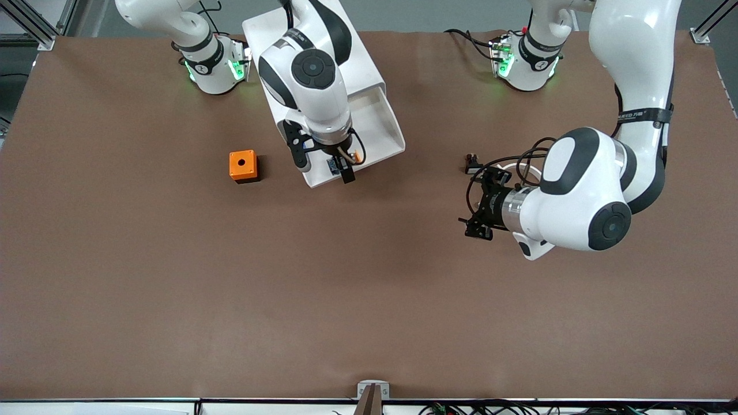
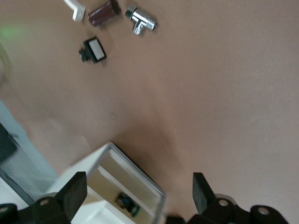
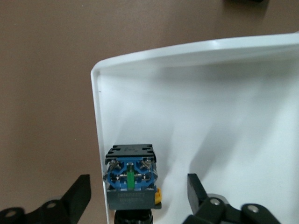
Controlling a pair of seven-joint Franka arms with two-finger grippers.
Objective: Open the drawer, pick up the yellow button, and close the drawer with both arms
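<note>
The white cabinet (image 1: 346, 52) stands between the arm bases with its top drawer (image 1: 392, 124) pulled out toward the front camera. The button (image 1: 333, 166) lies in the drawer by its side wall, with a blue and black body and a bit of orange cap (image 3: 131, 179). My right gripper (image 1: 323, 164) hangs open over it (image 3: 138, 193), one finger over the tray and one outside the wall. My left gripper (image 1: 475, 202) is open and empty above the table, beside the drawer toward the left arm's end. Its view (image 2: 138, 191) shows the drawer corner (image 2: 140, 179) and the button (image 2: 126, 201).
An orange cube with a hole (image 1: 243, 166) sits beside the drawer toward the right arm's end. Near the left gripper lie a black switch with a white face (image 2: 93, 50), a metal fitting (image 2: 141, 19) and a brown cylinder (image 2: 103, 12).
</note>
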